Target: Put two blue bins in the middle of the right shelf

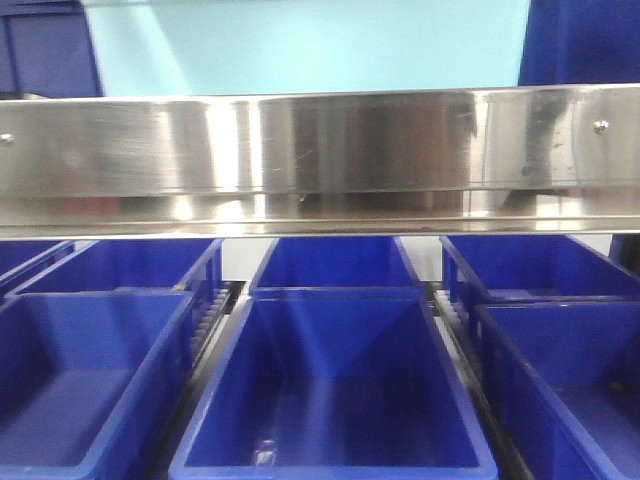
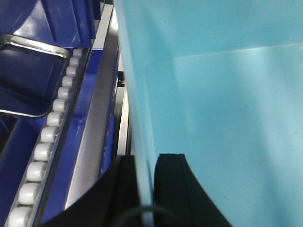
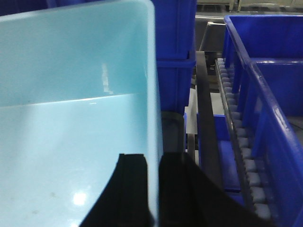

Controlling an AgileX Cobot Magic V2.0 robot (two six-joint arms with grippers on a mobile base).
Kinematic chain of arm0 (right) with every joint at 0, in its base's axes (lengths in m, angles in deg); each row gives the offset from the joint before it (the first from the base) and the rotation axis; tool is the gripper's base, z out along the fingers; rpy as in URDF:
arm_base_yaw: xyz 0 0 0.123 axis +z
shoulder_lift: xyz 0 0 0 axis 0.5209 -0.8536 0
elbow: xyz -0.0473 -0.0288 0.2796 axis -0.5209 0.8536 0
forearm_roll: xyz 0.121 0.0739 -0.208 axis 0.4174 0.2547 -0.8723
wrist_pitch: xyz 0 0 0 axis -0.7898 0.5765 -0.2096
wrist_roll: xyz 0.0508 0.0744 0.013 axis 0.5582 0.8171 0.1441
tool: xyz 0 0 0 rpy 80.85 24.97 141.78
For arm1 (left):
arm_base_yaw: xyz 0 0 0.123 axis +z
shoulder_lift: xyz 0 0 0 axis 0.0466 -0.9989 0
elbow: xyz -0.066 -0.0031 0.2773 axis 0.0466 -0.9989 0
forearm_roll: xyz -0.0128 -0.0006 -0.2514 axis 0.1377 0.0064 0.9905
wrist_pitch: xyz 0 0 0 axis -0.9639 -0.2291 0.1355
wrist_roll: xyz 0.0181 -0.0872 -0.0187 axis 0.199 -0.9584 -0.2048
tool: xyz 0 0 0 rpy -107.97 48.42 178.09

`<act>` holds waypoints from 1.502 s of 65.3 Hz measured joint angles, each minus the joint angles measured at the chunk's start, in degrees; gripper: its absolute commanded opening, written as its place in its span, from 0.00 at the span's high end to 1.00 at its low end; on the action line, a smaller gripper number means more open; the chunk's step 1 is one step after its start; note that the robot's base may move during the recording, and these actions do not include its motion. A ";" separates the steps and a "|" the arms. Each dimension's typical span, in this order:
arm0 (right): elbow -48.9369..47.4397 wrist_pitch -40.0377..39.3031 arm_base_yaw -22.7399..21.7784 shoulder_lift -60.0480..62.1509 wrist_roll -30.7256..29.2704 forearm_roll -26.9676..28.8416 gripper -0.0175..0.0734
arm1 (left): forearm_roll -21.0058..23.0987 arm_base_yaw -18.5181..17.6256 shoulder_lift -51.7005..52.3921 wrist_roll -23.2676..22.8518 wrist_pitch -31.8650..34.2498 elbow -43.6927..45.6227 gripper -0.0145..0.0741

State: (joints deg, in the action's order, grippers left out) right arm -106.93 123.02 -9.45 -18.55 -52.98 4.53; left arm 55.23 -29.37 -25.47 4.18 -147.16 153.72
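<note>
The left jaws pinch the left wall of the pale blue bin (image 2: 227,118), one side inside and one outside, so the bin lies straight to their right. It spans the gap between both arms, and the front view shows it above the top edge of the steel front rail (image 1: 320,150) of the shelf level, over the dark blue bins (image 1: 335,390). The right jaws pinch its right wall likewise, with the bin to their left. Neither arm is nearer. Whether the bin rests on the shelf yet is hidden.
</note>
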 measured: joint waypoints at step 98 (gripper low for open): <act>0.00 0.00 0.00 0.00 0.00 0.00 0.97 | 0.11 0.00 0.00 0.00 0.11 0.00 0.96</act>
State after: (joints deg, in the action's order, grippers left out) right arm -106.93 123.02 -9.45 -18.55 -52.98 4.53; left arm 55.34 -29.37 -25.47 4.18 -147.05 153.72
